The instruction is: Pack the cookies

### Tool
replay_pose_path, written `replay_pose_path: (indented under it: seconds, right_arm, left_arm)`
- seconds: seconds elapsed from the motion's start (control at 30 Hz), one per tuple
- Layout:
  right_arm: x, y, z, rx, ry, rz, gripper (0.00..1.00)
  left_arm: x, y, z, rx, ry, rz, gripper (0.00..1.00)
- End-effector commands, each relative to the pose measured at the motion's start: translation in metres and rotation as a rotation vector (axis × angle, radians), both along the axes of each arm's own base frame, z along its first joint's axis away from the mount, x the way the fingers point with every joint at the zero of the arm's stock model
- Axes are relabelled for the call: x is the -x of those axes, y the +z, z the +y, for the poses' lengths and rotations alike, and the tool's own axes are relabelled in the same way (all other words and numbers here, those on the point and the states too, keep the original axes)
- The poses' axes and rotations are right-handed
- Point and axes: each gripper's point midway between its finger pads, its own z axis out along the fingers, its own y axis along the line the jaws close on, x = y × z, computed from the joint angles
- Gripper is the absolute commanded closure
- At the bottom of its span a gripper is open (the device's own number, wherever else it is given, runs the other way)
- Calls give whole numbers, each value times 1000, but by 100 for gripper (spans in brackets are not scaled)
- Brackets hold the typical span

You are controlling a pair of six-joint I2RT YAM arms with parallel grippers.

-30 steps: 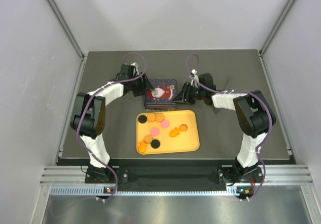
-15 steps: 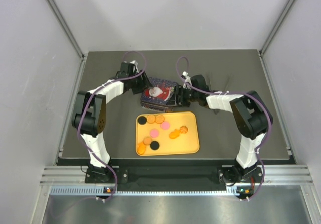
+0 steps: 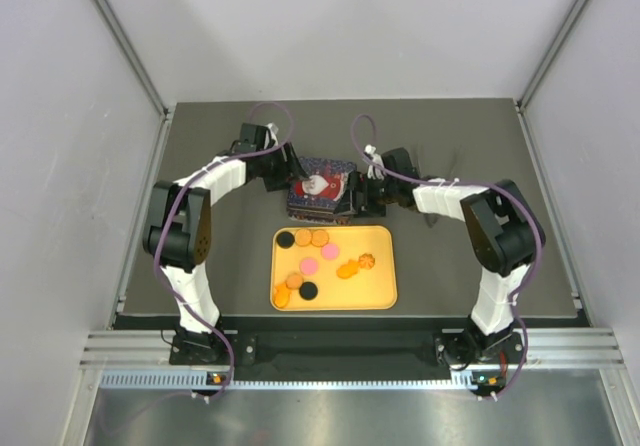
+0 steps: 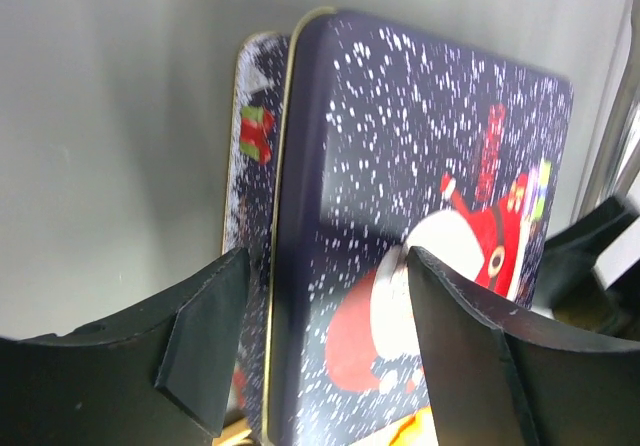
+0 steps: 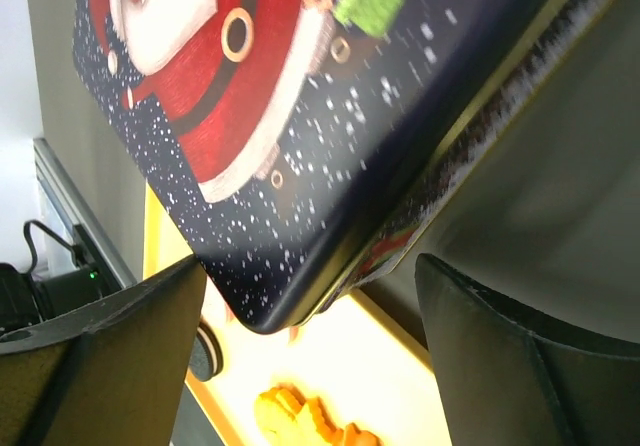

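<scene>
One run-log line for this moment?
left gripper: open at tin | right gripper: open at tin | lid: askew | cookies: on yellow tray

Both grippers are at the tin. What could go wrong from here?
1. The lid sits shifted on the base, whose rim shows at one side. A push from the left gripper could slide it off or jam it.
2. The right gripper stands open at a corner of the tin, close to the tray. A nudge might push the tin onto the cookies.
</scene>
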Motion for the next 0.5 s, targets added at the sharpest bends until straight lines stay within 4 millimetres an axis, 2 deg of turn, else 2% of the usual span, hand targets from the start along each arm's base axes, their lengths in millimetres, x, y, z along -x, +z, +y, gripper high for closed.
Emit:
replay_pose_path:
  seconds: [0.0,0.07,0.2,0.33,0.47]
  right_arm:
    - [-32,42,-10,-39,-29,-122,14]
    - [-40,47,-16,-43,-46,-137,14]
    - [-70,57,-32,-43,-94,-178,11]
    - [-87,57,-38,-56,-100,-183,9]
    - [-101,56,-42,-52,-119,-190,9]
  left_arm:
    - [-3,17,1,14,-39,-19,30]
    - [-6,23,1,20,-38,-35,30]
    - [-12,34,3,40,-45,-62,28]
    - [-17,45,2,44,-58,-94,27]
    - [-14,42,3,36,-56,-70,27]
